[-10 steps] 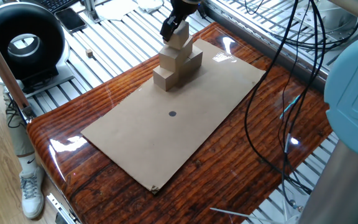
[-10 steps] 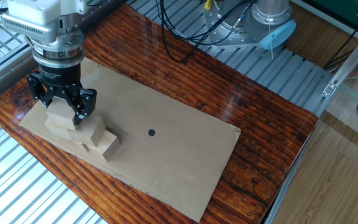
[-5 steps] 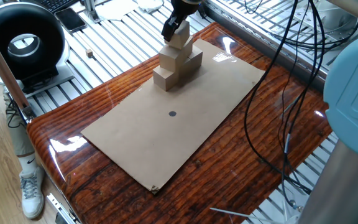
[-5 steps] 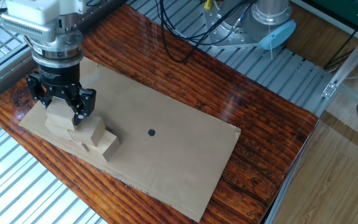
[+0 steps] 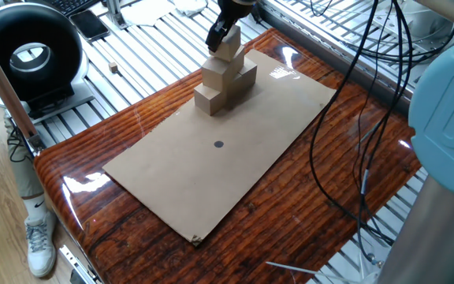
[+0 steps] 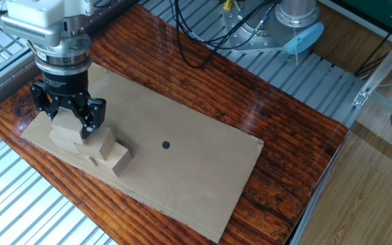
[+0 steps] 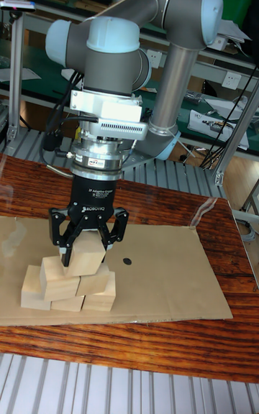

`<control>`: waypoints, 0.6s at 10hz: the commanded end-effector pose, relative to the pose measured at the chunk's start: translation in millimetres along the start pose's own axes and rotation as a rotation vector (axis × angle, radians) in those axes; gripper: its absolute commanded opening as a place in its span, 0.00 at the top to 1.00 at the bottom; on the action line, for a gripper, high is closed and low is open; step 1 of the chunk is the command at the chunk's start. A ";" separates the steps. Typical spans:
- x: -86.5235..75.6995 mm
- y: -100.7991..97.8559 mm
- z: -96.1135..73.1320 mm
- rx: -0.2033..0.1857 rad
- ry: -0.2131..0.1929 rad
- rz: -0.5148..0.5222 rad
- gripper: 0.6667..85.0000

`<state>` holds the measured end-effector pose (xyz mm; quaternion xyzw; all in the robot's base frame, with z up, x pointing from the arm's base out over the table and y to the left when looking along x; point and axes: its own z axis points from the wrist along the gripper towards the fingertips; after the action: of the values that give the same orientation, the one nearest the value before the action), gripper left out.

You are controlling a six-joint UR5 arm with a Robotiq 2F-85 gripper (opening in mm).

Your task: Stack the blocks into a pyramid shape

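Note:
Several tan blocks form a stepped pile (image 5: pixel 211 99) (image 6: pixel 118 158) (image 7: pixel 57 281) at the far end of a cardboard sheet (image 5: pixel 211 181). The top block (image 5: pixel 230 52) (image 6: pixel 62 127) (image 7: pixel 88 261) rests slightly turned on the second layer. My gripper (image 5: pixel 222 39) (image 6: pixel 67 117) (image 7: pixel 86 254) points down at a tilt over it. Its fingers (image 7: pixel 108 250) press against both sides of that block, so it is shut on it. The arm hides part of the pile's back in the other fixed view.
A black dot (image 5: pixel 218 144) marks the sheet's middle. The sheet lies on a glossy wooden tabletop (image 5: pixel 306 197). Black cables (image 5: pixel 345 110) hang at the right. A round black device (image 5: pixel 28 51) and a tiny wooden cube (image 5: pixel 113 69) sit on the slatted surface beyond.
The visible finger has shifted very slightly up and right in one fixed view. The top block and the pile have not moved.

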<state>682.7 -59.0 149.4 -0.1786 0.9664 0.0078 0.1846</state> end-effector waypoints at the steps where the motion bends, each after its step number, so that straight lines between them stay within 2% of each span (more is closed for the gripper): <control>1: -3.8 4.0 1.9 -0.021 -0.016 0.015 0.58; 4: -4.5 5.8 1.8 -0.028 -0.019 0.013 0.53; 5: -4.3 5.6 1.9 -0.027 -0.019 0.012 0.49; 6: -2.6 1.5 2.0 -0.011 -0.012 -0.002 0.37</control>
<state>684.0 -54.8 147.1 -0.1792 0.9657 0.0153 0.1871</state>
